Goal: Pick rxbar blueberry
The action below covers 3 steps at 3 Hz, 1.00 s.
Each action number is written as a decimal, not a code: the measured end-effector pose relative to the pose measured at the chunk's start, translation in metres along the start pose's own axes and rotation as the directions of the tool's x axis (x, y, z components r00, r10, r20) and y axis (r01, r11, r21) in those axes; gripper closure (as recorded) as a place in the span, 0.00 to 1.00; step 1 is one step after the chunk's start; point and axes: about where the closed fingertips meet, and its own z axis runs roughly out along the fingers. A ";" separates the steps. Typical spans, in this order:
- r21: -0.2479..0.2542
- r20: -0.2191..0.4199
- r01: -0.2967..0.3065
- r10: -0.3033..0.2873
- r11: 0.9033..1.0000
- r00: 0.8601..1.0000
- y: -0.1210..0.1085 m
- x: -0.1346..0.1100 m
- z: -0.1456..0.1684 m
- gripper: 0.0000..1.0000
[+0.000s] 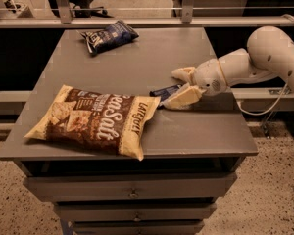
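Surroundings: a grey table (137,65) with drawers (132,192) beneath it carries three items. A large brown-and-cream sea salt chip bag (95,120) lies flat on the front left part of the top, its upper right corner reaching toward the centre. A dark blue snack bag (108,35) with white print lies at the back edge, well apart from everything else.

Obstruction: the chip bag's upper right corner lies just beside the left end of the task item; whether the two touch cannot be told. Nothing lies on top of the item.

Task item: the rxbar blueberry (164,90) lies flat on the right half of the table, right of the chip bag. Its long axis runs roughly left to right, the right end angled slightly toward the back. The left end points at the chip bag, the right end into the gripper.

Gripper (172,88): low over the table at the end of the white arm (264,53), which enters from the right. The cream fingers (185,74) are closing, one behind the bar and one in front, straddling it.
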 end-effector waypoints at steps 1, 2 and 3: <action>0.000 0.000 0.000 0.000 1.000 1.000 0.000 -0.001 0.000 0.93; 0.000 0.000 0.000 0.000 1.000 1.000 0.000 -0.001 -0.001 1.00; 0.000 0.000 0.000 0.000 1.000 1.000 0.000 -0.002 -0.001 1.00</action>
